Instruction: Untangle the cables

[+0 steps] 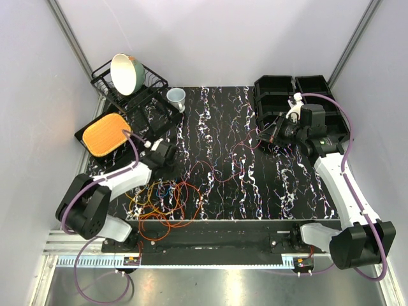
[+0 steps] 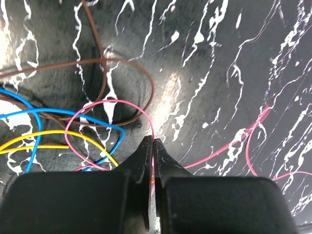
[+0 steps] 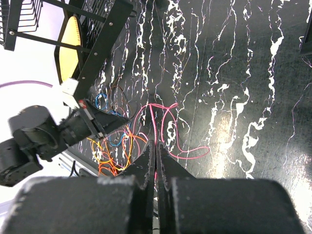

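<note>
Hidden, left wrist view: the pink cable (image 2: 117,103) ran down into the seam between the fingers and was lost there; what lay under the end effector could not be seen.
Cut off, left wrist view: a blue cable (image 2: 29,115) and a yellow cable (image 2: 48,132) left the frame at the left edge, and a brown cable (image 2: 141,73) left it at the top.
Hard to make out, top view: the cables (image 1: 171,205) lay in overlapping, mostly orange loops at the near left of the tabletop (image 1: 268,191), some hanging past its near edge. Single strands could not be followed through the heap. Any pale strand was lost against the white veining of the black surface.
Hard to make out, right side: the right end effector (image 1: 265,136) showed dark against the black bins (image 1: 306,89) behind it, and its fingertips could not be separated in the top view.
Left end effector (image 2: 152,141): closed, fingers pinched on the pink cable just beside the heap.
Right end effector (image 3: 156,145): closed, with the pink cable (image 3: 152,122) entering between the fingertips.
Pink cable, top view: a thin line (image 1: 217,169) sagged across the tabletop between the two arms; it appeared to be one strand, but this could not be confirmed.
Far left corner: a dish rack (image 1: 137,89) holding a bowl (image 1: 124,72), with a cup (image 1: 176,97) beside it.
</note>
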### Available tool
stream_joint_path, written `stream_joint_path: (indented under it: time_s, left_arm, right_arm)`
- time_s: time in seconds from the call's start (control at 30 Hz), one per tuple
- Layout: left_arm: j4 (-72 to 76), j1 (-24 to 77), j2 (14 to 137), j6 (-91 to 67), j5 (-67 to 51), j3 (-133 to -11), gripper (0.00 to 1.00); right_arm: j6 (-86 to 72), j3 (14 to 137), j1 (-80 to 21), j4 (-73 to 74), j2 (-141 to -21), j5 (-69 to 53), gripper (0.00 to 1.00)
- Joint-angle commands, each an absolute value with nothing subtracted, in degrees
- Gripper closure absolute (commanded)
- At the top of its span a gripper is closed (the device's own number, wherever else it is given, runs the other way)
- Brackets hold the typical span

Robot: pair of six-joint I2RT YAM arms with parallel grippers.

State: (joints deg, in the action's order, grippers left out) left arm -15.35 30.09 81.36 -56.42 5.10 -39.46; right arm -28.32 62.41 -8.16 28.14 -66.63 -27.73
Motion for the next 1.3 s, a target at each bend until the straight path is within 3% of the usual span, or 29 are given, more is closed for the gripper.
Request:
stream_joint_path:
  time_s: [0.0,0.2,0.37,0.53,0.73,1.0,1.27]
  left_arm:
    - [-17.39,31.81,77.97,-53.62,11.15,-48.23,1.0]
    - [-25.21,36.9,70.58,-45.8,16.17,-67.82,1.0]
    - [-30.94,42.53,73.3,-34.06,13.89,-92.31,1.0]
    - [-30.33,49.92,74.71,-25.06,10.21,-103.53,1.0]
    - [-27.08,49.92,71.55,-25.04,8.7,-93.45,1.0]
    - [-18.99,50.01,68.9,-30.49,0.79,-72.35,1.0]
    - [-11.95,49.92,73.74,-35.59,-2.64,-63.11,1.0]
  right_arm:
    - [-28.04,63.36,-8.61,26.8,-65.74,-28.12,1.0]
    - [-28.39,71.08,-8.61,28.39,-65.48,-29.44,1.0]
    - [-30.76,80.32,-8.53,28.21,-65.57,-32.6,1.0]
    - [-34.0,87.1,-8.61,25.15,-63.72,-34.36,1.0]
    - [-36.47,82.36,-8.61,22.15,-61.26,-37.78,1.0]
    - [-43.67,63.83,-9.75,11.01,-60.99,-46.05,1.0]
    - [-42.98,55.21,-19.77,9.4,-65.47,-38.24,1.0]
